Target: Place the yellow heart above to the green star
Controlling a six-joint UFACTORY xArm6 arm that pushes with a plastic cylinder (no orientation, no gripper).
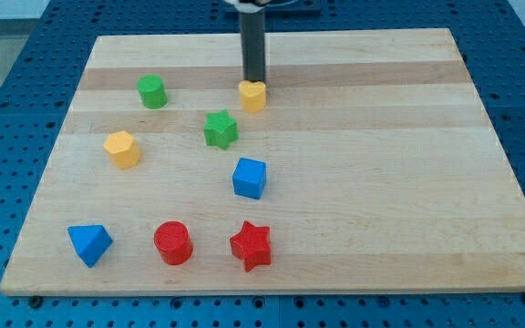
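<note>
The yellow heart [252, 96] lies on the wooden board [381, 164] near the view's top centre. The green star [220, 129] lies just below it and a little to the view's left, with a small gap between them. My tip [254, 80] is the lower end of a dark rod that comes down from the view's top. It stands right at the heart's top edge, touching it or nearly so.
A green cylinder [152, 92] is at upper left. A yellow hexagon block [122, 149] is left of the star. A blue cube [250, 178] is below the star. A blue triangle block [90, 244], red cylinder [172, 242] and red star [251, 245] line the bottom.
</note>
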